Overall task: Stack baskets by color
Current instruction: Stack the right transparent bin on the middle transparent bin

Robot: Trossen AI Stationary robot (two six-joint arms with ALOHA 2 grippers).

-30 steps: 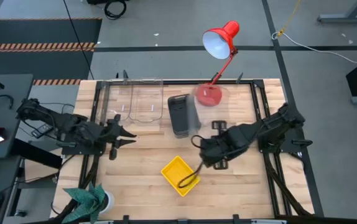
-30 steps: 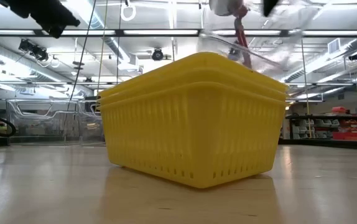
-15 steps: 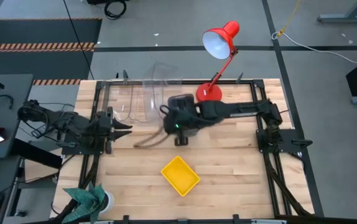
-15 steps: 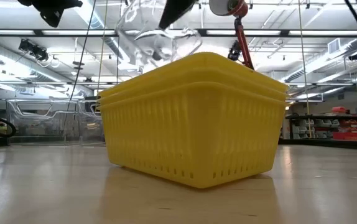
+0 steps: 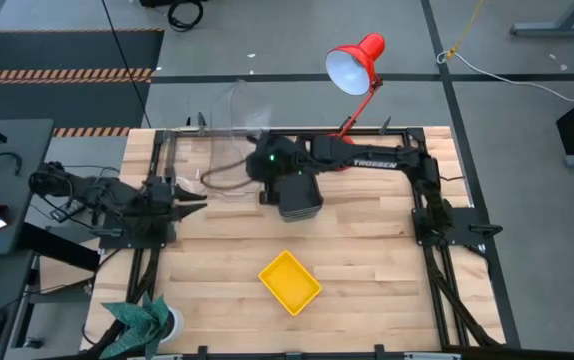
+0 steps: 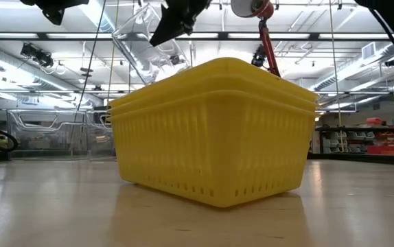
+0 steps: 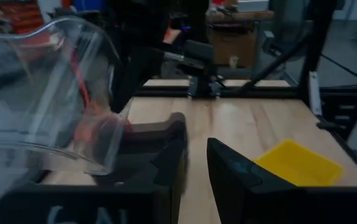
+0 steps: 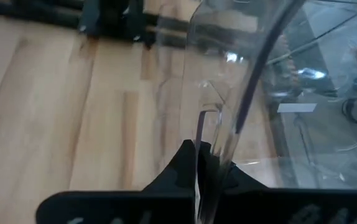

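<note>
The right gripper (image 8: 206, 163) has its fingers pressed together on the rim of a clear basket (image 5: 229, 140), which it holds tilted above the far left of the table (image 5: 367, 250); a second ago it was near the yellow baskets (image 5: 289, 281); the left gripper (image 7: 194, 165) waits at the left edge, partly open, holding nothing; the dark grey baskets (image 5: 297, 192) stay mid-table.

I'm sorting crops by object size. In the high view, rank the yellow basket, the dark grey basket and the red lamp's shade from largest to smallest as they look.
1. Yellow basket, largest.
2. Dark grey basket, partly covered by the right arm, so its full extent is unsure.
3. Red lamp's shade; it stands nearer the overhead camera, so it may look larger than it is.
</note>
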